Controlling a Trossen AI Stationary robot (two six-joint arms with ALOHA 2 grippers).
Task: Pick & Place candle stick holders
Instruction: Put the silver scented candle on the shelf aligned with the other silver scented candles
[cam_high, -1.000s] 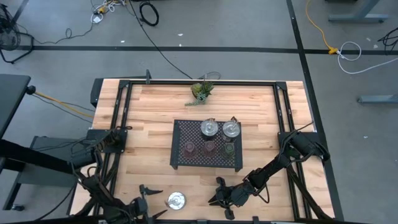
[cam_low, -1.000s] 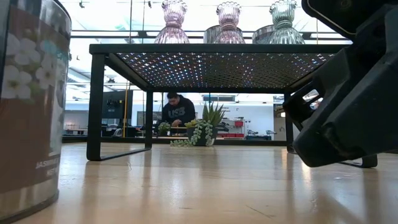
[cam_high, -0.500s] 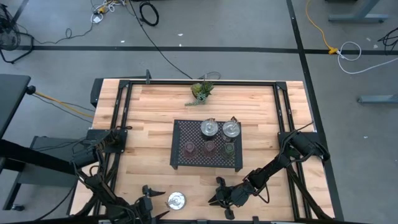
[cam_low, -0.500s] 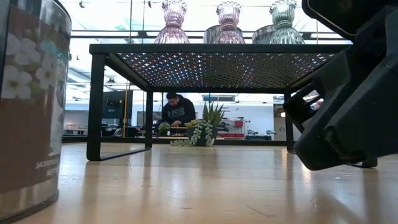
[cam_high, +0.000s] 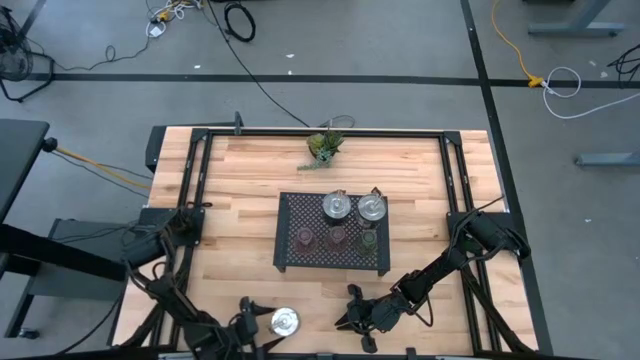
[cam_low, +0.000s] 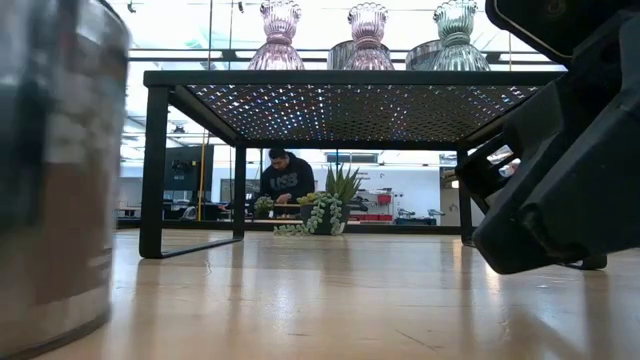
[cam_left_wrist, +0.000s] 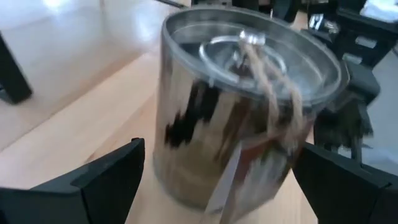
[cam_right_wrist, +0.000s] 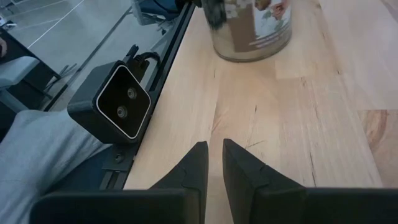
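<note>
Step in hand — the reach: left gripper, jaws wide, straddles the silver holder at the table's 6 o'clock edge. Next, I judge — close squarely. Right gripper rests nearly shut, empty.

Grey concrete floor crossed by black cables; a bright room with a seated person.

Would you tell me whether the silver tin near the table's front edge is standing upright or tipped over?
Upright. The silver tin shows its round top from above, and in the left wrist view its straight wall stands between the open left gripper fingers.
</note>
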